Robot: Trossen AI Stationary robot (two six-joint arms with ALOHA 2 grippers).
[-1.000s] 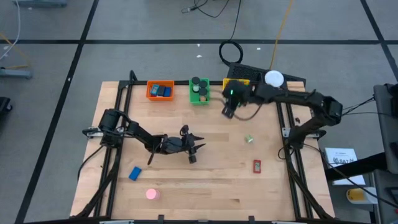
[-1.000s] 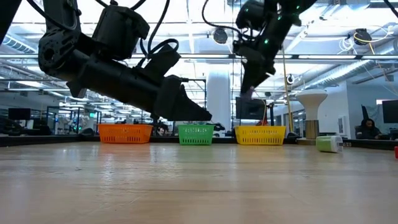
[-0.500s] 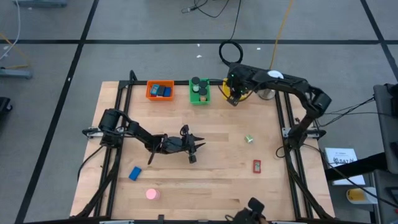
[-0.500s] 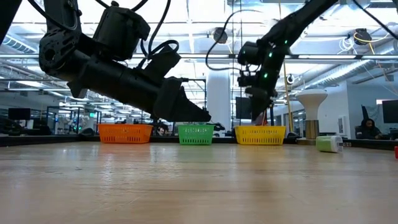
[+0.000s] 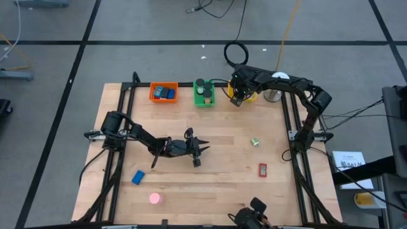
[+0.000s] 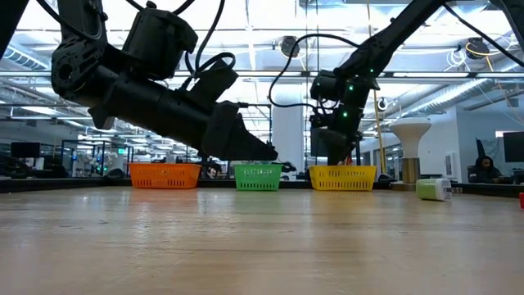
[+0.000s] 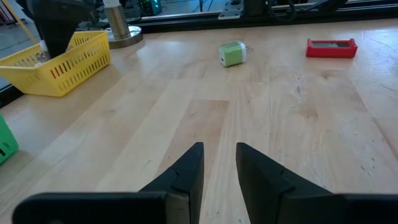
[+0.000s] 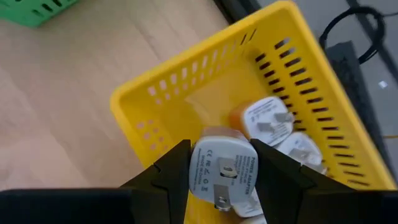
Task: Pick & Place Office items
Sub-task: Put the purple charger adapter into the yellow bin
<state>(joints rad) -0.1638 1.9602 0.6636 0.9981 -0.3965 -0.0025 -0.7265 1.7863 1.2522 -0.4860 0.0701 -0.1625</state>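
Note:
My right gripper [image 5: 236, 97] hangs over the yellow bin [image 8: 186, 93] at the table's far edge, shut on a white-faced orange plug adapter [image 8: 222, 167]. At least three similar adapters [image 8: 267, 121] lie in that bin. My left gripper [image 7: 219, 165] hovers open above bare wood at the table's middle [image 5: 200, 150] and touches nothing. Loose on the table lie a green piece [image 5: 254, 142], a red block [image 5: 262, 169], a blue block [image 5: 138, 177] and a pink round piece [image 5: 155, 198]. My right gripper pinches the adapter between its two fingers [image 8: 171, 171], one on each side of its body, the pronged white face [image 8: 224, 163] turned toward the wrist camera. The fingers come from above, pointing down. The adapter is lifted clear, over the bin's inside near its front wall.
The orange bin [image 5: 163, 93] holds blue pieces and the green bin [image 5: 203, 93] holds black round ones; both stand left of the yellow bin. A white-domed stand [image 5: 275, 86] is to its right. A dark object [image 5: 253, 211] shows at the near edge. Bare wood lies between the arms.
My right gripper has moved toward the far edge, from in front of the yellow bin to over it, and has come down close to the bin's rim, still shut on the adapter. A dark object has come into view at the table's near edge.

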